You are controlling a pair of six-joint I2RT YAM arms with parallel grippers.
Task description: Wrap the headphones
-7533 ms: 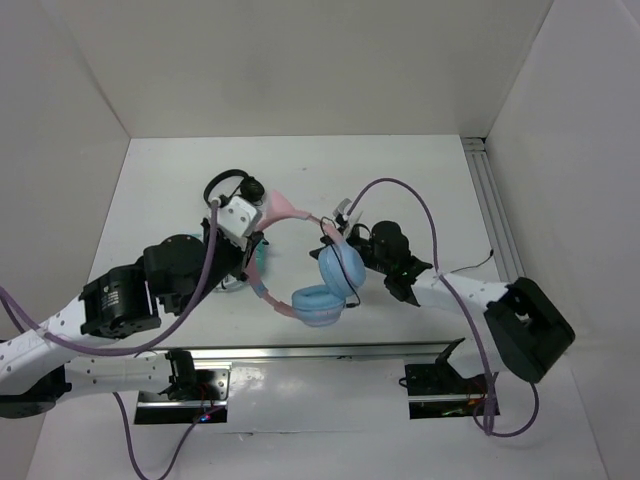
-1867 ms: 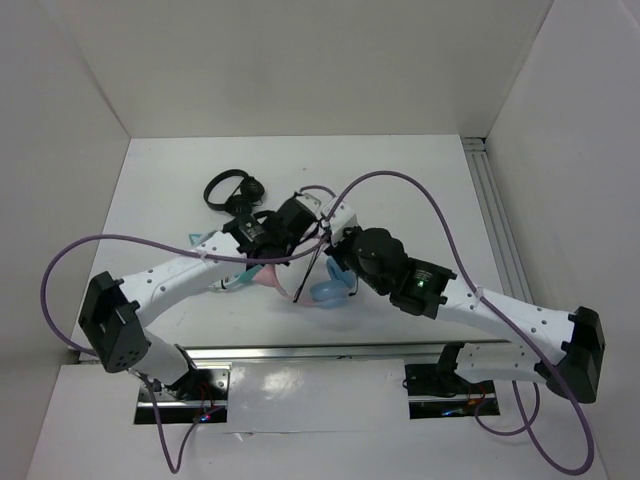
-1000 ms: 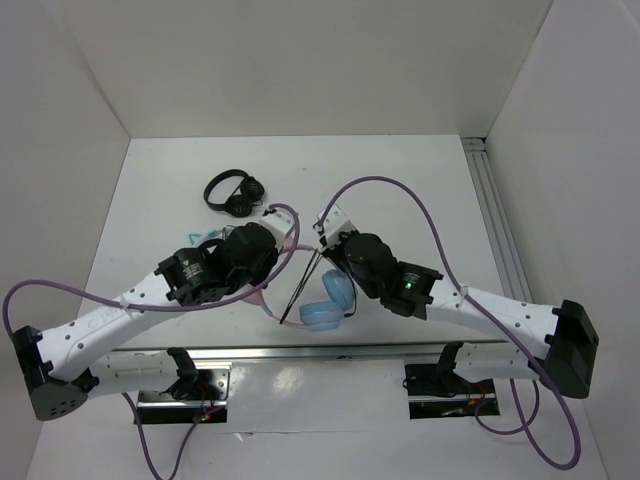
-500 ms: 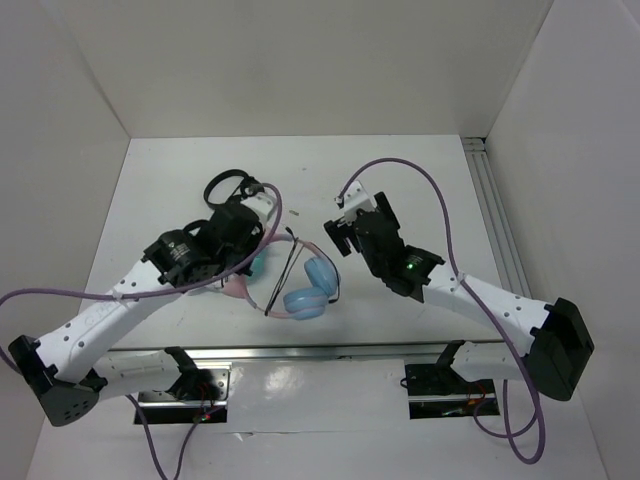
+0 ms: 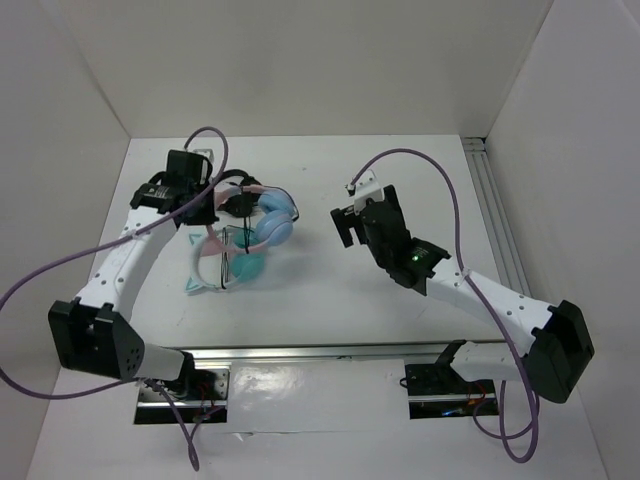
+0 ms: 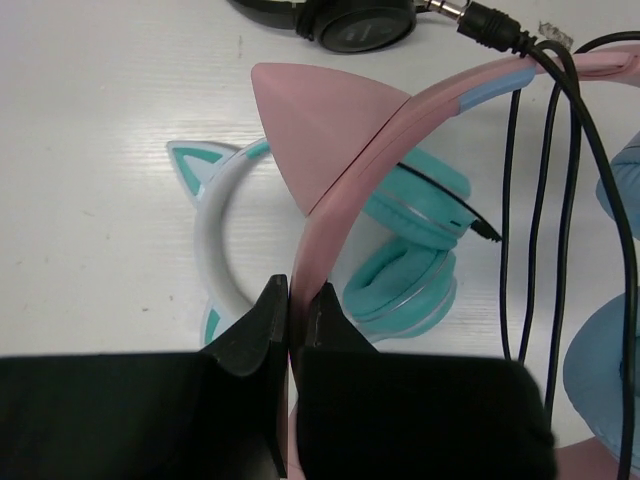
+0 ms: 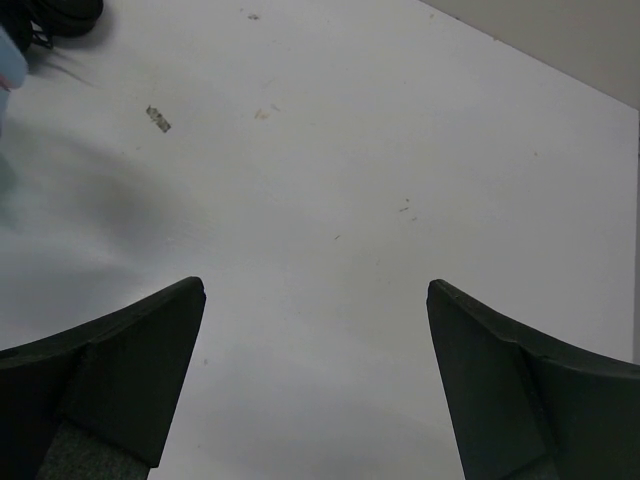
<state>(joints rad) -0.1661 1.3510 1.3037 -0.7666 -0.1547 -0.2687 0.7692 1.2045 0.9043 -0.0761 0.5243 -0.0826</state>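
Note:
The headphones have a pink cat-eared headband (image 6: 340, 130) and light blue ear cups (image 5: 275, 222). My left gripper (image 6: 297, 290) is shut on the headband just below one pink ear. It holds the headphones at the back left of the table, over the teal-and-white headphones. The thin black cable (image 6: 545, 200) hangs in loops across the headband, with its plug (image 6: 490, 22) near the top. In the top view my left gripper (image 5: 212, 200) is at the far end of the headphones from the cups. My right gripper (image 5: 346, 228) is open and empty, to the right of the headphones; in its wrist view the gripper (image 7: 315, 290) is over bare table.
The teal-and-white cat-ear headphones (image 5: 215, 262) lie under the pink headband and also show in the left wrist view (image 6: 405, 275). The small black headphones (image 6: 350, 15) lie just behind. White walls enclose the table, and a metal rail (image 5: 495, 215) runs along the right side.
My left gripper has carried the headphones from the front middle to the back left, over the teal pair. My right gripper has let go and drawn back to the right, open.

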